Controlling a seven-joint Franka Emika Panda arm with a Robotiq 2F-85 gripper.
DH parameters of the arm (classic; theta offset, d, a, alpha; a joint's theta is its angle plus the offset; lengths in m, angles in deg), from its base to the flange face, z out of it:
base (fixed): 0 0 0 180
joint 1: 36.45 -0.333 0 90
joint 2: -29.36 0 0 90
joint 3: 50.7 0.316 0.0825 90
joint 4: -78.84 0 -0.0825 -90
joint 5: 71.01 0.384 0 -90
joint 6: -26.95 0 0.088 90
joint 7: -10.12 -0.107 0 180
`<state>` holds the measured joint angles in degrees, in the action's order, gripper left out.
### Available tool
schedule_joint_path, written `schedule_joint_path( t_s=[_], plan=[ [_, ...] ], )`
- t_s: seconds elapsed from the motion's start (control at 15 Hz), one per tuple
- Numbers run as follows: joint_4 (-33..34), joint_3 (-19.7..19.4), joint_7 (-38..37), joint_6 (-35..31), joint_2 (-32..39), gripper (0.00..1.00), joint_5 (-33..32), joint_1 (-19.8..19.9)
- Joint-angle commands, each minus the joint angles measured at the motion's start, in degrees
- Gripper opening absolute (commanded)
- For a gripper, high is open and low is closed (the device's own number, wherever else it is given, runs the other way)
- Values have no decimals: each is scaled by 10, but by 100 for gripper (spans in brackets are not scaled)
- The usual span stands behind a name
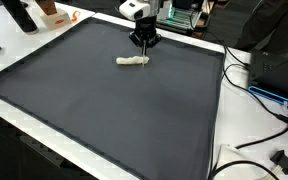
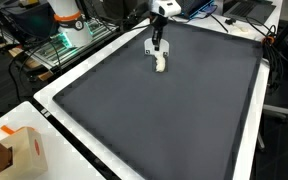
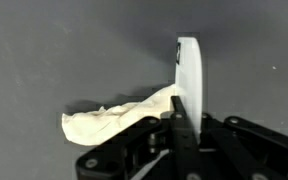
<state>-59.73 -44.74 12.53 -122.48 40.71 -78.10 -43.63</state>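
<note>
A lumpy roll of white dough (image 1: 131,61) is lying flat on the dark mat (image 1: 104,115) that is covering the surface (image 2: 46,103), toward the mat's far edge in both exterior views and well apart from the cables (image 1: 256,92) and the cardboard box (image 2: 20,150) at the margins. The arm is standing upright over it, and its fingers (image 3: 188,80) are pointing straight down at one end of the dough (image 2: 161,66), not at its middle. In the wrist view the dough (image 3: 109,118) is stretching away to the left of the fingers as one long, wrinkled strip. Its near end is running right up to the base of the pale flat tool held between the fingers, so nearly all of the strip is lying on one side of the fingers and nothing is showing on the other side. The long axis is running roughly across the wrist view, at about a right angle to the upright tool. The fingers are appearing drawn together on the tool, with no gap showing between them. The tool is touching or almost touching the dough's end, but I cannot tell whether it is actually pressing on it, since the contact is hidden behind the tool.
</note>
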Motion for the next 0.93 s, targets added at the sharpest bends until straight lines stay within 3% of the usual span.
schedule_joint_path(
  t_s=[0.0,0.47,0.87],
  plan=[
    [-14,-9,7,-34,18,1,-40,-2],
    [79,-9,12,-59,87,1,-115,-20],
    [151,-6,39,-35,137,1,-100,-20]
  ],
)
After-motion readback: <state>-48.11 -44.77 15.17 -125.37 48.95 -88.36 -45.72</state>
